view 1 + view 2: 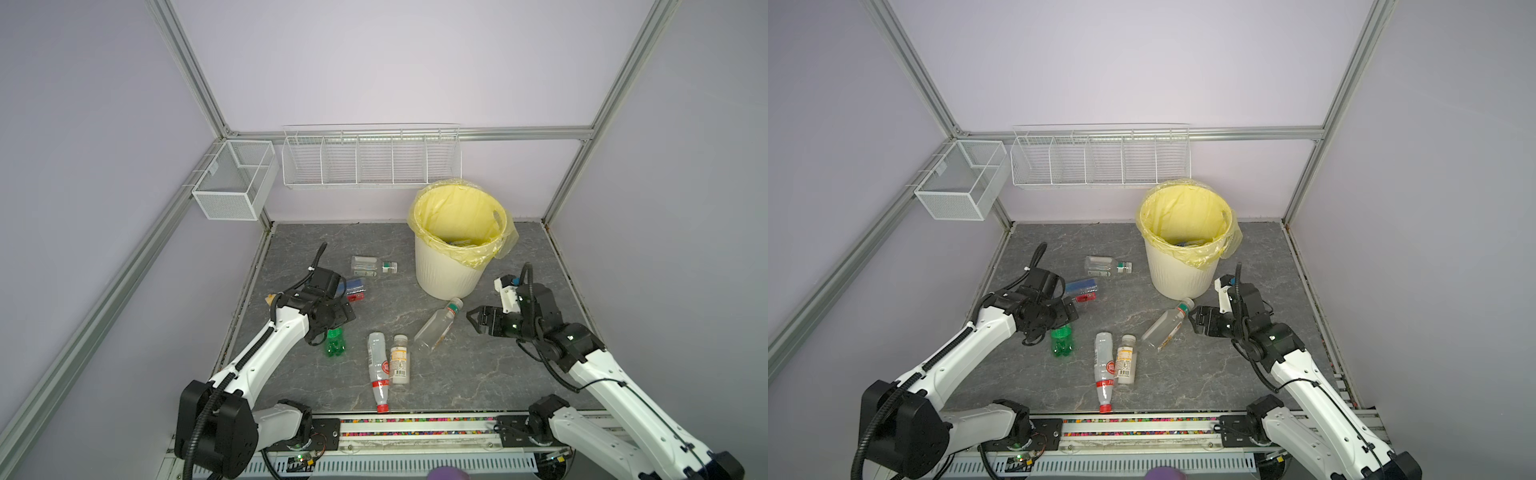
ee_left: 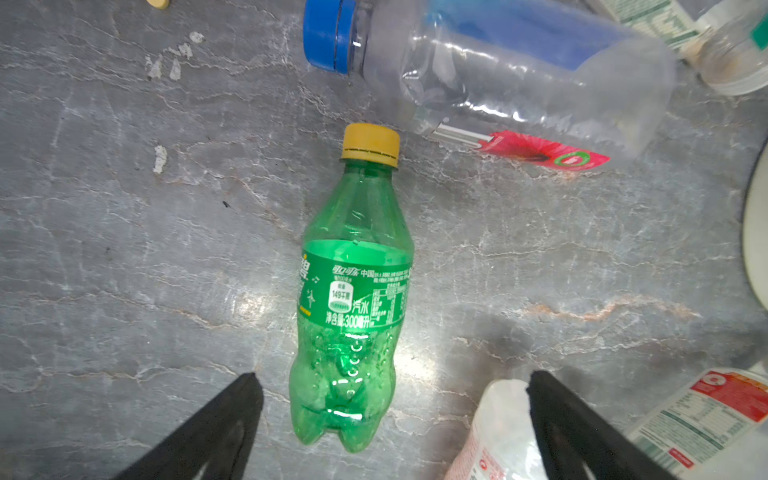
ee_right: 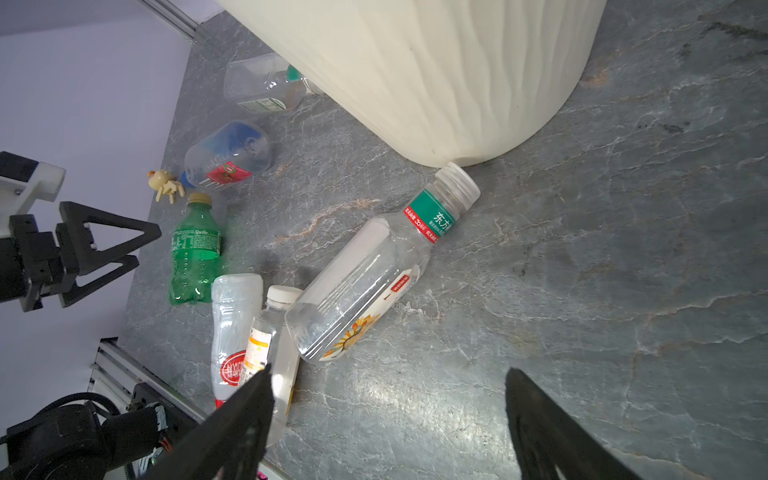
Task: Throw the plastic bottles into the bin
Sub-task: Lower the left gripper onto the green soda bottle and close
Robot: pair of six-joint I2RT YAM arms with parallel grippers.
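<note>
Hovering open, left gripper [image 2: 392, 374] frames base of green bottle [image 2: 353, 286] between its fingers; right gripper [image 3: 388, 372] open too, empty, clear bottle [image 3: 365, 274] lying just ahead.

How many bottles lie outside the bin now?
6: green bottle at left; blue-capped bottle and green-capped bottle behind it; red-capped bottle beside orange-labelled bottle in front; large clear bottle by the bin. Others may be inside.

The left arm [image 1: 266, 353] and right arm [image 1: 623, 399] have white shells, black joints and black ribbed cables [image 1: 249, 350] alongside. The left tool [image 2: 390, 374] and right tool [image 3: 388, 370] carry black, triangular, hollow-framed fingers [image 3: 249, 407]. Small green lights [image 1: 571, 337] glow on the right arm.
</note>
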